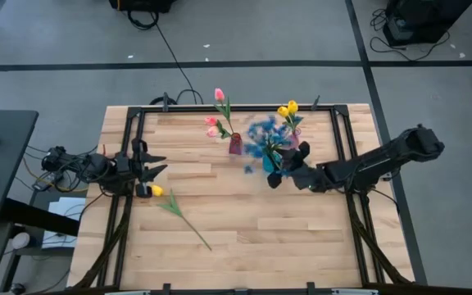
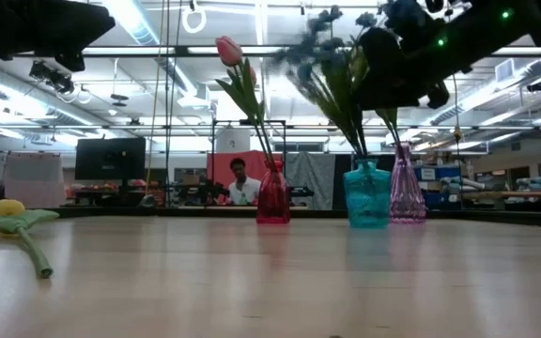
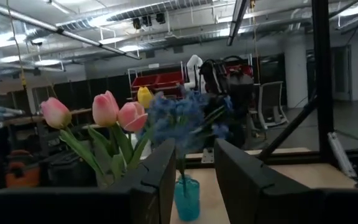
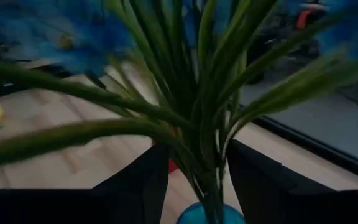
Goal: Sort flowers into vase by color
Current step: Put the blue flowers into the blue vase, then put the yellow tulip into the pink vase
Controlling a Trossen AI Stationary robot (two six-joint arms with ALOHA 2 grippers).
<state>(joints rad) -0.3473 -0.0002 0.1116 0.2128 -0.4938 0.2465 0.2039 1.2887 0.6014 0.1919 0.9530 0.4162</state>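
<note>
A yellow tulip [image 1: 156, 190] lies flat on the table near its left edge, its stem [image 1: 188, 225] running toward the near edge; the low view shows the yellow tulip [image 2: 7, 210] too. Pink tulips [image 1: 214, 123] stand in a red vase [image 1: 235, 145], blue blossoms [image 1: 260, 135] in a teal vase [image 1: 269, 162], and yellow tulips [image 1: 288, 108] in a purple vase [image 2: 406, 188]. My right gripper [image 1: 288, 166] is open above the teal vase, a finger on either side of the blue stems [image 4: 207, 155]. My left gripper [image 1: 152, 165] waits part open high above the table. My right gripper has its open fingers [image 4: 143, 180] on either side of the bunched blue-blossom stems [image 4: 211, 171], just above the teal vase's mouth [image 4: 210, 214]. It comes level from the table's right side. Whether a finger touches the stems, I cannot tell. The stems stand in the vase.
The three vases stand close together at the far middle of the table, in a row in the low view: red vase [image 2: 272, 197], teal vase [image 2: 368, 197], purple vase. A black frame [image 1: 129, 123] borders the wooden tabletop. A person [image 2: 242, 186] sits in the room beyond.
</note>
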